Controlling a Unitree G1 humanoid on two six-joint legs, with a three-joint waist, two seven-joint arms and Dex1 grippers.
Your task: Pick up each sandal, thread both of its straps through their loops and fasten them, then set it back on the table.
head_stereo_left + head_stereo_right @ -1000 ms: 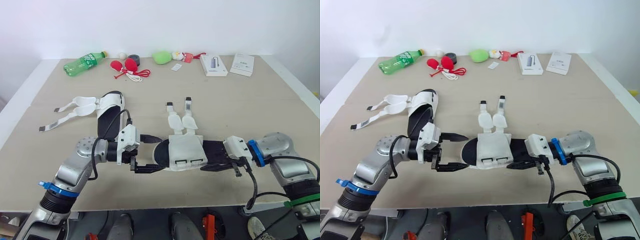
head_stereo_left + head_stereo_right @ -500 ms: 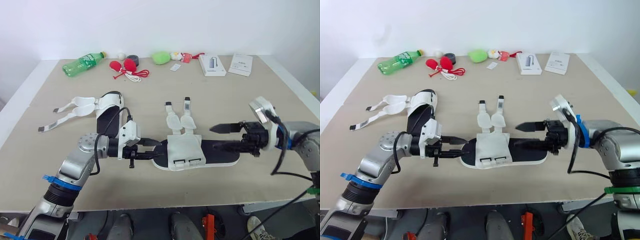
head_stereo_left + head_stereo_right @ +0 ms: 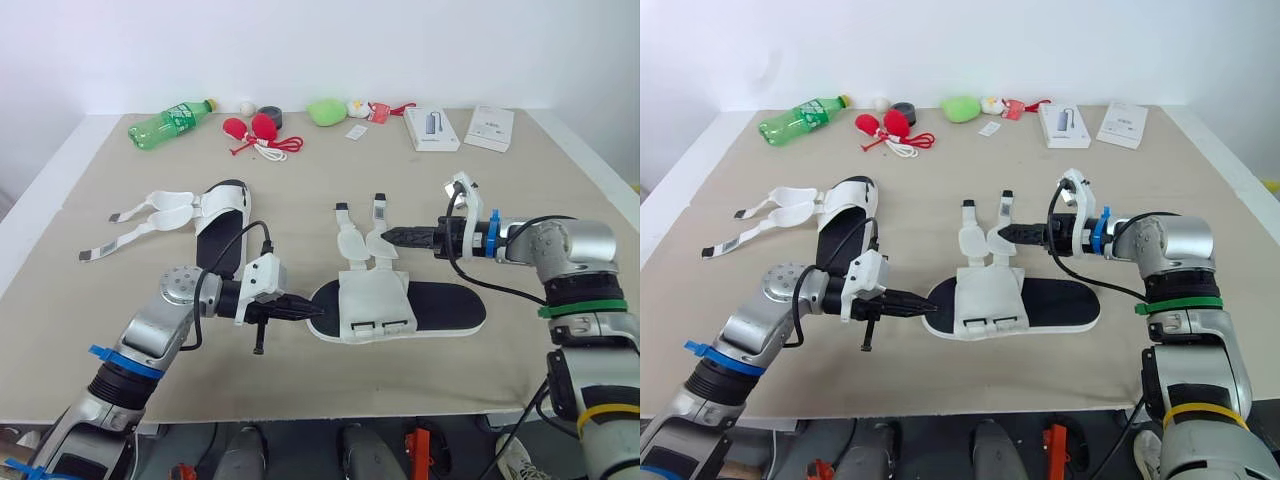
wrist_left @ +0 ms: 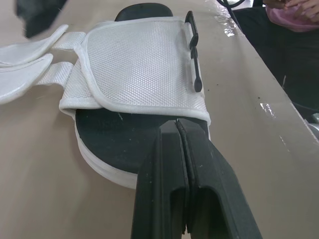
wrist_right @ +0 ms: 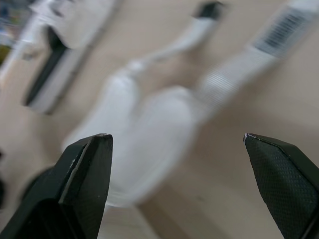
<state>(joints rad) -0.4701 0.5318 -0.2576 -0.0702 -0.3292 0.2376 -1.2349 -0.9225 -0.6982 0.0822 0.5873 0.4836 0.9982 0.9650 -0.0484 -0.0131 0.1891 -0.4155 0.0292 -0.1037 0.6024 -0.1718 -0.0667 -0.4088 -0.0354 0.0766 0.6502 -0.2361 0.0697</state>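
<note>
Shows left gripper (image 3: pixel 300 308) pressed together at toe of nearer sandal (image 3: pixel 375 305), right gripper (image 3: pixel 392 238) spread wide beside its straps (image 3: pixel 352 243); likely handles light, stiff-soled, straps limp (pinch near tips).

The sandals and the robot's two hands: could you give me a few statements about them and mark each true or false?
1. The near sandal lies flat on the table with its straps undone. True.
2. The left gripper is wide open. False: its fingers are shut together, with the tip at the end of the near sandal.
3. The right gripper is open beside the loose straps. True.
4. The other sandal is held up in the air. False: it lies on the table on the robot's left, and neither gripper is touching it.
5. The green bottle stands upright. False: it lies on its side at the far edge.
</note>
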